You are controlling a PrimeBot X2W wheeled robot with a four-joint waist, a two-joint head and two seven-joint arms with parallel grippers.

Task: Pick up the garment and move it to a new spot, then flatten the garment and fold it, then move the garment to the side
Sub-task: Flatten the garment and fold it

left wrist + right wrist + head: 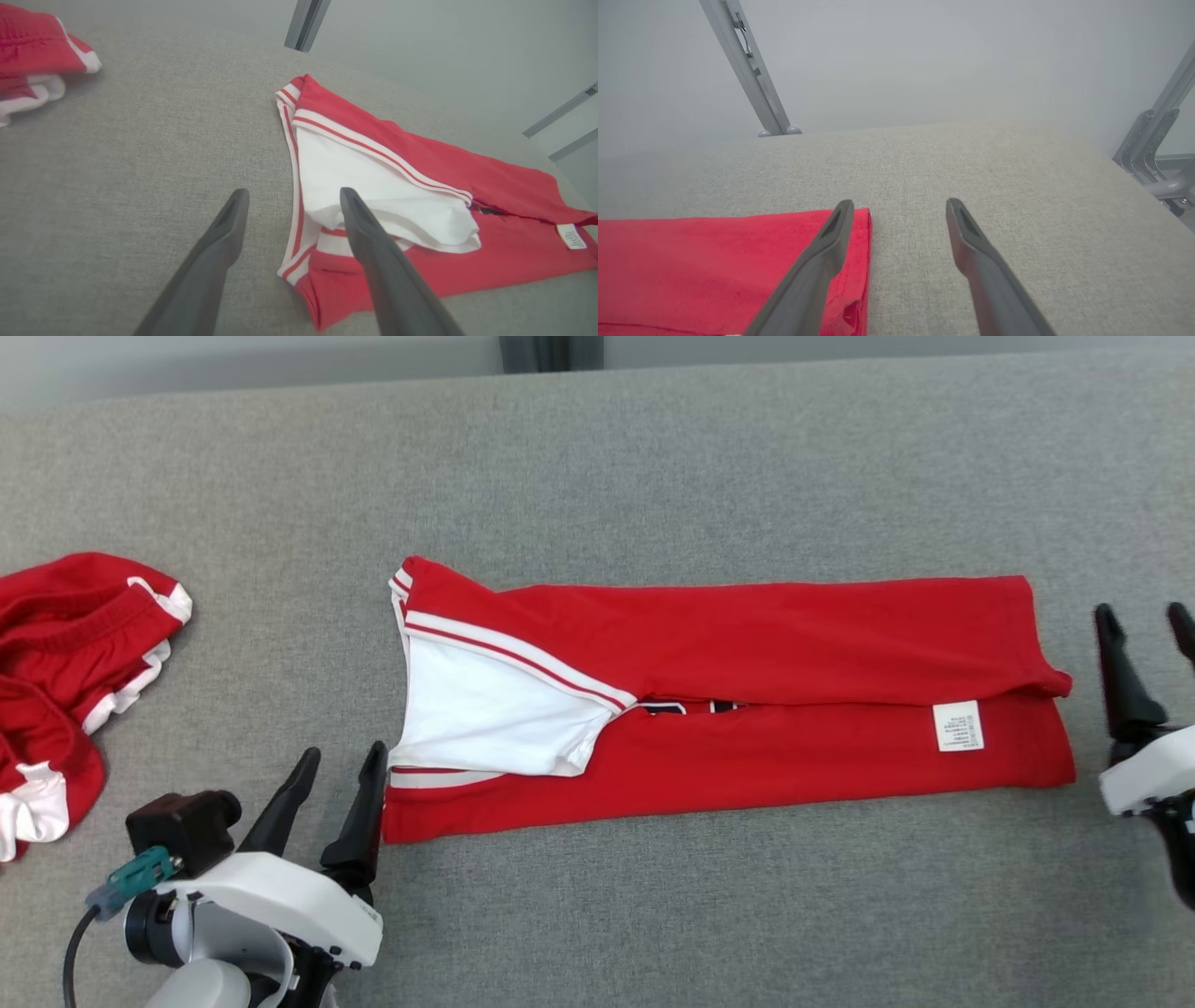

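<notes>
The garment [747, 644] is a red shirt with white trim, folded into a long strip across the middle of the grey table. Its white inner side shows at the left end and a white label sits near the right end. My left gripper [342, 761] stands open at the strip's near left corner, with nothing between its fingers. The left wrist view has the garment [420, 186] under and beyond the right finger. My right gripper [1146, 619] is open just off the strip's right end. The garment's red edge [714, 261] lies by the left finger in the right wrist view.
A second red and white garment [65, 663] lies crumpled at the table's left edge, also seen as a red bundle [37, 51] in the left wrist view. The grey fabric table [653, 457] runs far behind the strip. Metal frame legs [747, 70] stand past the table's end.
</notes>
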